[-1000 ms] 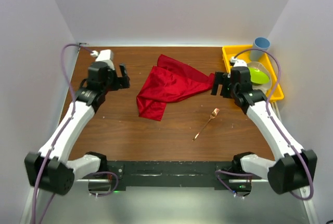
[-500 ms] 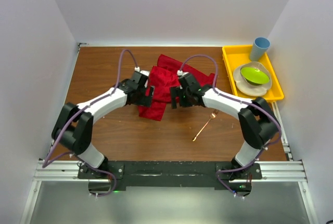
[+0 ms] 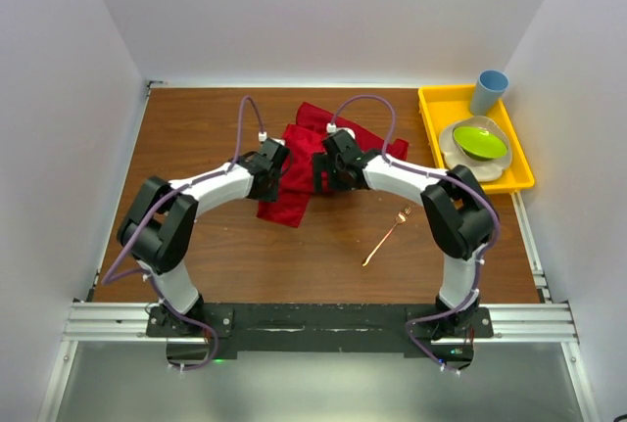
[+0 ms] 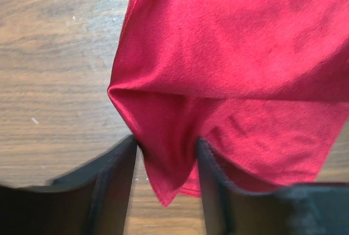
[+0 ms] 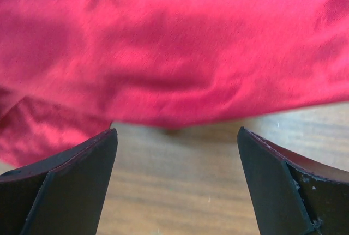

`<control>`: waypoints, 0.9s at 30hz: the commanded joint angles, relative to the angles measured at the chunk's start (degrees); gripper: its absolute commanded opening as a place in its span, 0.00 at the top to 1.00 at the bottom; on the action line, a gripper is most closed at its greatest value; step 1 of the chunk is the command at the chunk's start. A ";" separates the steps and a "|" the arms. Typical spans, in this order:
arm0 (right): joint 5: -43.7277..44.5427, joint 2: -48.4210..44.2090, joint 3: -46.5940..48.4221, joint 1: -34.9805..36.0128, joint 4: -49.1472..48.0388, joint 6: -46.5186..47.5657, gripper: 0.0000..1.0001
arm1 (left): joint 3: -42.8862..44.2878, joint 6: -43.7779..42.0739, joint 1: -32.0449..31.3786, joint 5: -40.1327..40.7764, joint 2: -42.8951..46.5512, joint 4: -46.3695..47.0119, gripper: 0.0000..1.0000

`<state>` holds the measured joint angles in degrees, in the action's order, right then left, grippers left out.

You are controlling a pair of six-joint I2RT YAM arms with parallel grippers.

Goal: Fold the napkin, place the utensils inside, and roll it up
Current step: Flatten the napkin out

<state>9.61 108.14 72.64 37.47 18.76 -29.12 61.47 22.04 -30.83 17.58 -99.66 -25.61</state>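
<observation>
Napkin: we see the red, slightly shiny napkin point(image 3: 297, 148) lying crumpled on the wooden table point(image 3: 196, 128), in the middle of its far half. Both arms reach in over it from either side.

Left gripper: the left gripper point(image 3: 277, 169) is at the napkin's left edge. In its wrist view, a pointed corner of the napkin point(image 4: 229, 55) sits between the fingers of the left gripper point(image 4: 166, 142) and touches both inner faces. The fingers stand partway apart. We cannot tell whether they pinch the cloth or only flank it.

Right gripper: from above, the right gripper point(image 3: 323, 172) is over the right part of the napkin, close to the left gripper. Its wrist view shows the right gripper point(image 5: 175, 134) spread wide and released, grasping nothing. Bare wood shows between the fingers, and the edge of the napkin point(image 5: 174, 44) lies just beyond the tips.

Fork: a thin copper-coloured fork point(image 3: 388, 236) lies flat on the table to the near right of the napkin, apart from the cloth and from both grippers. Its head points toward the far right.

Tray: a yellow tray point(image 3: 428, 114) sits at the far right corner. It holds a blue cup point(image 3: 491, 89) at its far end and a green bowl point(image 3: 480, 140) on a pale plate point(image 3: 458, 160).
</observation>
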 commanded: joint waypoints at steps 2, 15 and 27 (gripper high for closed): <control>3.49 4.62 7.06 -0.38 0.57 2.31 0.36 | -2.66 3.00 0.24 -0.97 5.59 2.32 0.82; 4.01 -0.30 9.88 -0.38 9.43 11.20 0.60 | -28.79 22.79 -11.27 -24.45 37.51 6.64 0.32; 1.03 -20.41 -8.81 9.44 13.23 -4.00 0.07 | -4.45 5.03 11.31 -21.27 21.22 0.99 0.07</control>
<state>13.69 92.38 69.10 40.69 32.53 -26.26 52.18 33.69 -23.24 -1.39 -67.11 -26.15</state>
